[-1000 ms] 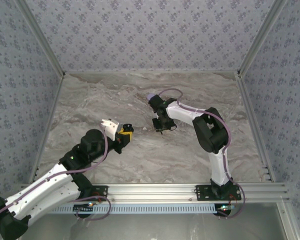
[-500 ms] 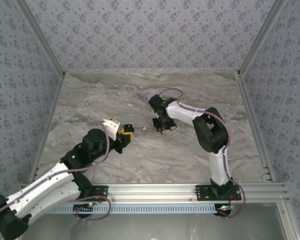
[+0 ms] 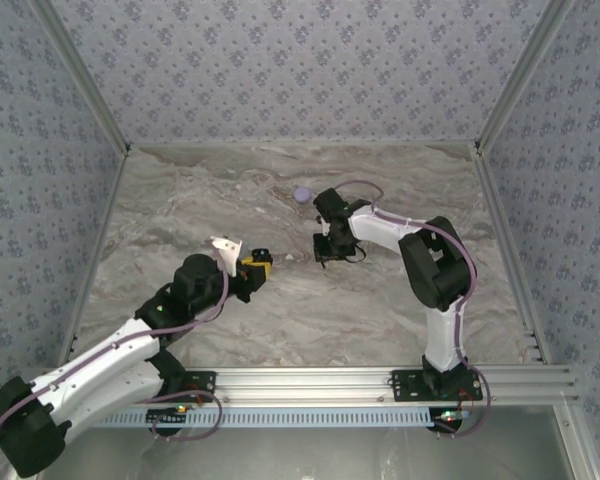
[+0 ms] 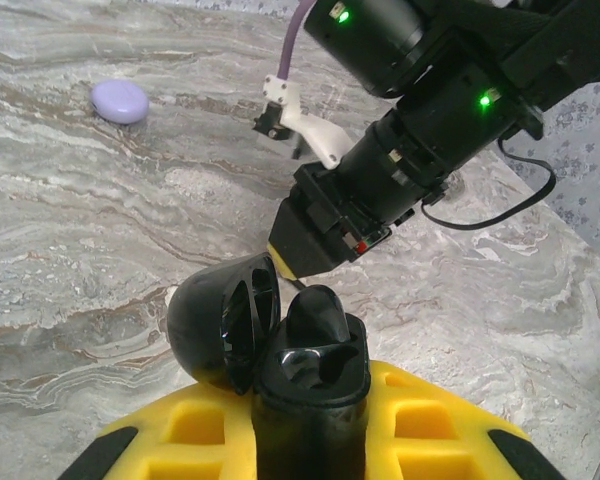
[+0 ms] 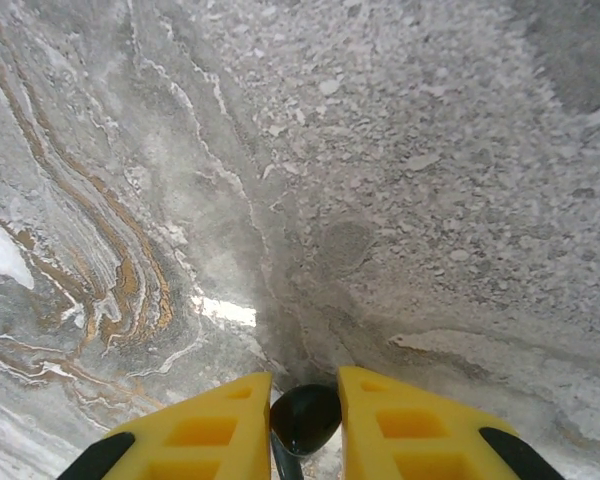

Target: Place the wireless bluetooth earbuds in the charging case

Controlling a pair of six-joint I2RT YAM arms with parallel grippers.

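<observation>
Soft even light, faint shadows; glare on glossy charging case; foreground blurred.

Grey marble-veined table, brown streaks running across the surface, pale lilac disc lying flat on it toward the far middle, well apart from the aluminium rail along the near edge.

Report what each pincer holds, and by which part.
Left pincer clamps the charging case by its base, lid flipped open. Right pincer pinches a black earbud by its sides.
</observation>
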